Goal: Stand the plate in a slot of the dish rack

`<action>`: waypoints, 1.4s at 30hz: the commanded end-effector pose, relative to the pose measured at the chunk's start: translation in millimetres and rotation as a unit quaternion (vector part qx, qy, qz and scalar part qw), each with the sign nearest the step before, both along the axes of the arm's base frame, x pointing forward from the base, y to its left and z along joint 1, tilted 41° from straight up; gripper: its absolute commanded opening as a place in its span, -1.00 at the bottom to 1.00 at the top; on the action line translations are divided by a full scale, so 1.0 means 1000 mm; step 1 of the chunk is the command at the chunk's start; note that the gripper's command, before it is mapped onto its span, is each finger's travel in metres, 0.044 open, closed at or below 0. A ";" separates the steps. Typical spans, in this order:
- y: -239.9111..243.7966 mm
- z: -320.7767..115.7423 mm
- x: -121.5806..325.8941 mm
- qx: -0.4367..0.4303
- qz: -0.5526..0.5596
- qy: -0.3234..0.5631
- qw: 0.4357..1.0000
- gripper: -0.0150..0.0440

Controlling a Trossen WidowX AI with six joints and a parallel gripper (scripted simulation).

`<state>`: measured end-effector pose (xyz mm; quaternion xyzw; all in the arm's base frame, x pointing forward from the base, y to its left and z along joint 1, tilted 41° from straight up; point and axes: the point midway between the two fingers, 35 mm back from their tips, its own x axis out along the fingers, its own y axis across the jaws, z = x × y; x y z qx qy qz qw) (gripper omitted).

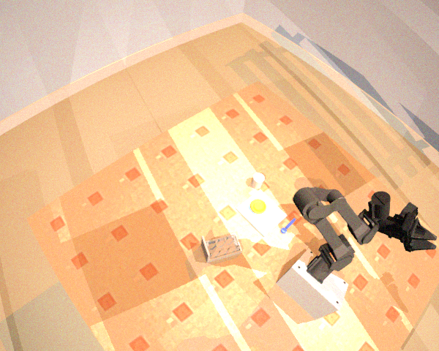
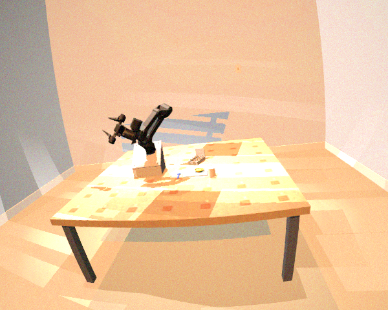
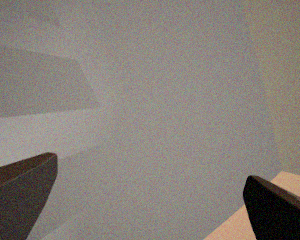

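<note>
My claw (image 1: 424,238) is spread wide with nothing in it, raised and aimed off past the surface's (image 2: 260,186) edge at the walls, so I judge the reach hasn't begun: I need to swing back over the base, tip the fingers down and come onto the plate's rim. The yellow plate (image 1: 257,205) lies flat on a white mat (image 1: 267,222), with a cup (image 1: 257,180) and blue spoon (image 1: 287,225) close by and the rack (image 1: 221,248) near.

Small and cut off

We cannot make out the dish rack's (image 2: 196,157) slots; the wrist view crops both fingers.
</note>
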<state>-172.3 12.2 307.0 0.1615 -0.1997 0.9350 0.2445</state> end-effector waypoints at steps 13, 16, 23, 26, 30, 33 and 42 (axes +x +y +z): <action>-0.078 0.003 -0.019 0.059 0.148 -0.042 0.986 0.86; -0.104 0.001 -0.020 0.077 0.193 -0.058 0.977 0.86; -0.164 -0.007 -0.011 0.124 0.293 -0.092 0.944 0.86; -0.189 -0.013 -0.002 0.148 0.334 -0.104 0.925 0.86; -0.221 -0.022 0.014 0.179 0.386 -0.119 0.897 0.86; -0.243 -0.028 0.029 0.203 0.422 -0.131 0.874 0.86; -0.301 -0.053 0.089 0.278 0.525 -0.159 0.789 0.86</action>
